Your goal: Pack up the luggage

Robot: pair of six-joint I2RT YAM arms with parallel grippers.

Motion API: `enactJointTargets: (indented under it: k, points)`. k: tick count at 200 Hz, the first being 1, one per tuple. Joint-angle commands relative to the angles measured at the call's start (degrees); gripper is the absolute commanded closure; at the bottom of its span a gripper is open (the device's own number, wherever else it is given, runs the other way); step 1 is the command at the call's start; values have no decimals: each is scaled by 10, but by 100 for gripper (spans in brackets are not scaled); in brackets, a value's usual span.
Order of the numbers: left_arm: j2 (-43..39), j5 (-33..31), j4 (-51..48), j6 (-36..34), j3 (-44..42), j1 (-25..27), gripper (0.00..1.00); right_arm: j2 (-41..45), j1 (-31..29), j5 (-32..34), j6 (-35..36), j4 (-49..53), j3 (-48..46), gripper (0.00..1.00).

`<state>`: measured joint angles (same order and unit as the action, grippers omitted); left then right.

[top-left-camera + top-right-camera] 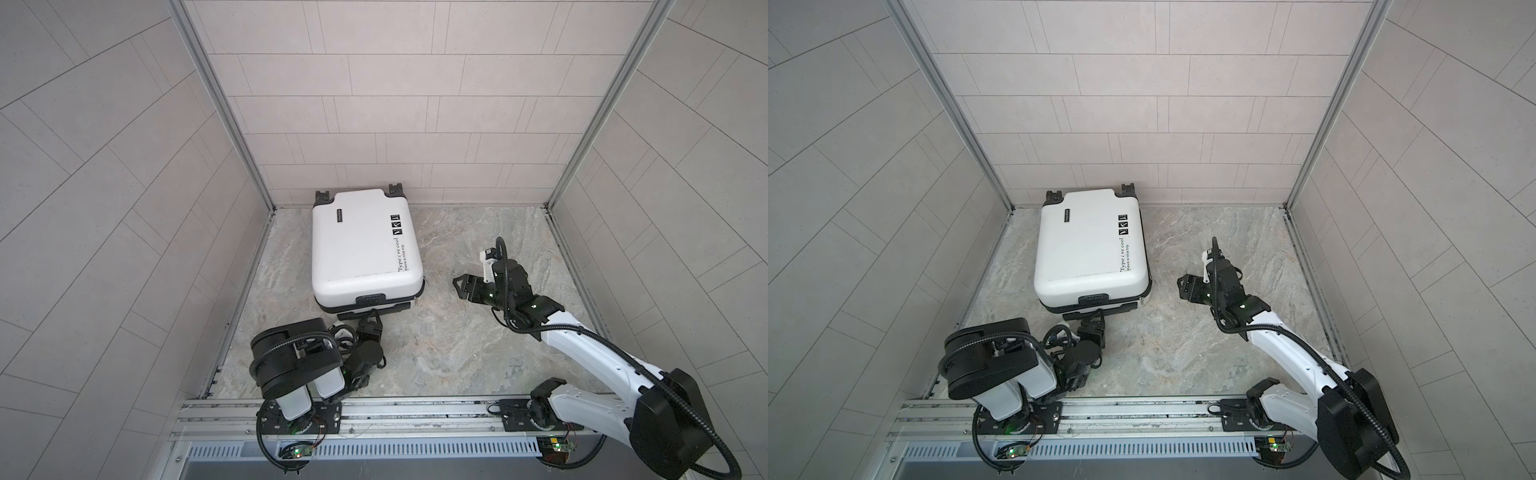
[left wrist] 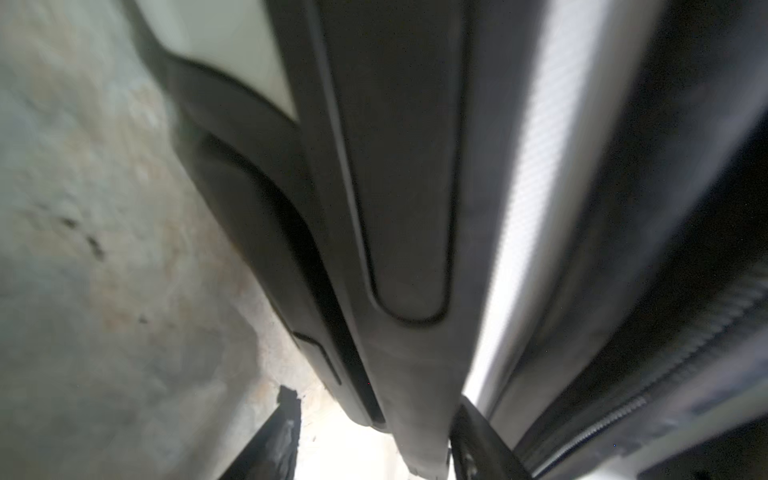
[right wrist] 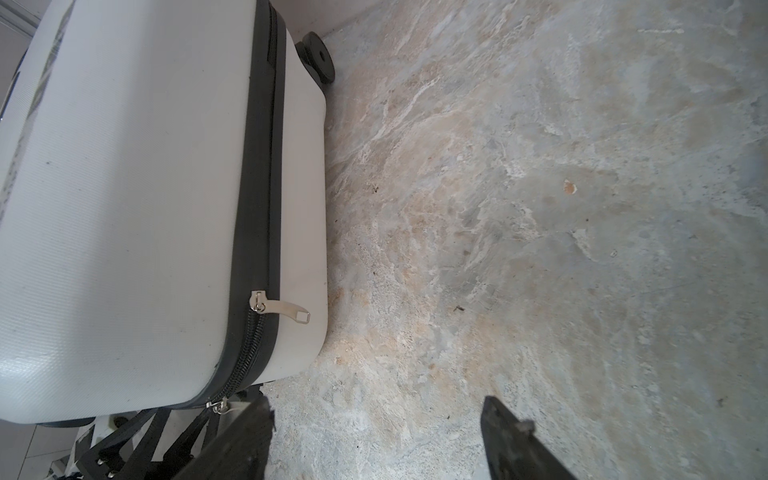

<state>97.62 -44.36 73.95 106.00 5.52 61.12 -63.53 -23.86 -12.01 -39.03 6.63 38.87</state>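
Note:
The luggage (image 1: 357, 241) (image 1: 1088, 245) lies flat and closed on the marble floor, its wheels against the back wall. My left gripper (image 1: 370, 319) (image 1: 1094, 318) is at its near end, by the black handle (image 1: 370, 298). In the left wrist view the handle (image 2: 395, 166) fills the frame and runs between the jaws of that gripper (image 2: 376, 403). They stand apart, with a bright gap beside one finger (image 2: 282, 432). My right gripper (image 1: 458, 286) (image 1: 1180, 286) (image 3: 376, 432) hovers open over bare floor, right of the luggage (image 3: 124, 208). A silver zipper pull (image 3: 278, 309) hangs on that side.
Tiled walls close in the back and both sides. An aluminium rail (image 1: 395, 411) carrying both arm bases runs along the front. The black wheels (image 1: 322, 196) touch the back wall. Bare marble floor (image 1: 478, 232) stretches right of the luggage.

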Motion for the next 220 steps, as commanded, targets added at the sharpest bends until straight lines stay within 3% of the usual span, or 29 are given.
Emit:
enactJointTargets:
  k: [1,61,140,167,191,220]
  points:
    - [18,-2,27,27,9,-8,41,9,-3,0,0,-7,-11,21]
    - [28,12,28,27,25,-40,42,25,-16,-5,9,-27,-30,26]
    - [29,37,28,9,53,-81,57,41,-94,23,48,-60,-70,33]
    - [22,46,28,-3,58,-95,66,38,-119,25,53,-118,-101,27]
    - [16,55,28,-14,58,-105,79,27,-143,25,81,-221,-144,26]
    - [9,61,27,-25,54,-107,94,-24,-173,20,126,-263,-128,26]
